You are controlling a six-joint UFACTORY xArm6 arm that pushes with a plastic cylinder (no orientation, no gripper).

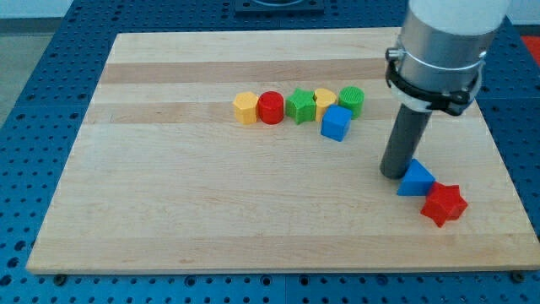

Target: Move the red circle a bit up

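The red circle [271, 108] lies on the wooden board [211, 194] in a row of blocks near the view's top middle. A yellow hexagon [245, 108] touches it on the left and a green star [299, 106] sits on its right. My tip [393, 172] is far to the view's right and lower, touching the left edge of a blue triangle [415, 179]. The tip is well apart from the red circle.
A yellow block [325, 99], a green circle [352, 100] and a blue cube [336, 123] continue the row to the right. A red star [444, 204] lies just below right of the blue triangle, near the board's right edge.
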